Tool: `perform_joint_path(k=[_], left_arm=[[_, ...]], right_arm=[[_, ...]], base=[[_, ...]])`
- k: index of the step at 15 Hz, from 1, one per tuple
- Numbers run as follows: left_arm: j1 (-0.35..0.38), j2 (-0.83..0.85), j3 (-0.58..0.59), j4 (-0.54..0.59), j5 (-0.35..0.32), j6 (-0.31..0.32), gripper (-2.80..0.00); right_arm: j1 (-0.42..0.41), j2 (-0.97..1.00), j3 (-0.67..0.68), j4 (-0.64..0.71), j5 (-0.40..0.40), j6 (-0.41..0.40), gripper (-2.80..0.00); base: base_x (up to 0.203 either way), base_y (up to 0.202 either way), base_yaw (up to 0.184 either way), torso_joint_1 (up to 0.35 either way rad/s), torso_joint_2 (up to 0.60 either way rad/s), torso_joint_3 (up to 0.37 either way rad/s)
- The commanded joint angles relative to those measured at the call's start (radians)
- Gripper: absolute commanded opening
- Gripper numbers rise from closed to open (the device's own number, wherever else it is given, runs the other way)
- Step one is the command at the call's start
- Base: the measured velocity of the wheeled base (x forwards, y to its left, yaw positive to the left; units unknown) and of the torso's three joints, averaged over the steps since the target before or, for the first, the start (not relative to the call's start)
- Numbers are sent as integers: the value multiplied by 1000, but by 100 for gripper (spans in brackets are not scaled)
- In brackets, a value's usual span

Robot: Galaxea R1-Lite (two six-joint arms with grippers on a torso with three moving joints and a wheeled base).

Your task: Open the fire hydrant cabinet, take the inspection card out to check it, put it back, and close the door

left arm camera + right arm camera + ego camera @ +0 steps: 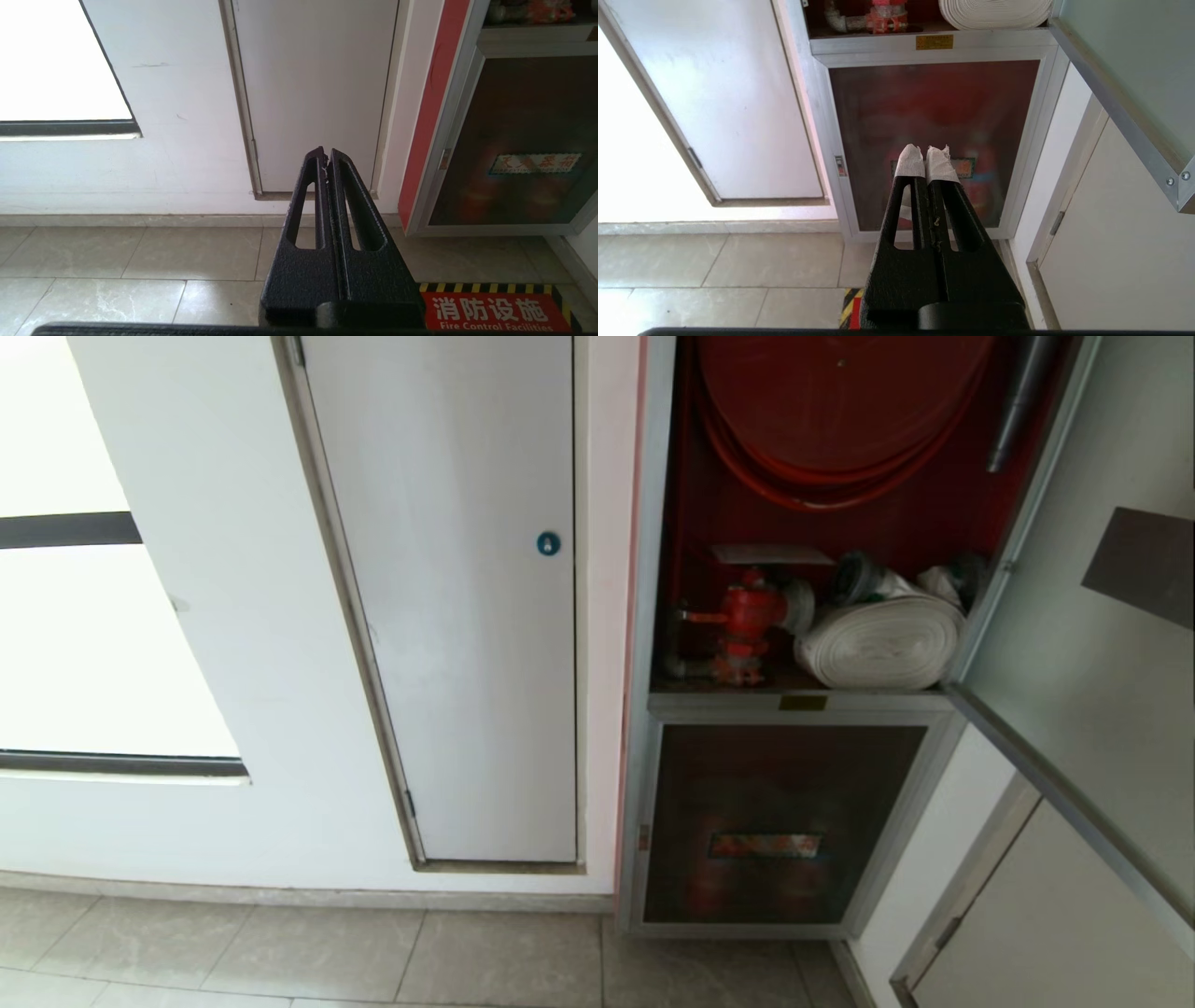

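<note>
1. Head view: fire hydrant cabinet (822, 523) stands with door (1102, 644) swung wide; inspection card (770, 554) lies above the red valve (747, 616); no arms visible.
2. Right wrist view: right gripper (924, 156), fingers together, empty, sits low before the lower glass panel (934, 140), well below the card.
3. Left wrist view: left gripper (325, 156), fingers together, faces the white panel door (317, 93).

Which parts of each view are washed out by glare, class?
Head view: the window at left is blown out white. Left wrist view: the same window glares, hiding detail. Right wrist view: bright light bleaches the wall beside the white panel door.
</note>
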Motion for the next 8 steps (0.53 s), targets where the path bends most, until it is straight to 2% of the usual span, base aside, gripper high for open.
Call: perform_joint_path(k=[1,5,8], left_arm=[[0,1,14,-1,0,0,-280],[0,1,14,-1,0,0,-280],[0,1,13,-1,0,0,-280]], right_arm=[[0,18,-83,1,0,-3,-280],[0,202,-296,-2,-16,-14,-280],[-1,319,-432,-4,-105,-74,-280]], base=[[0,0,0,0,0,0],[0,0,0,0,0,0],[0,0,0,0,0,0]])
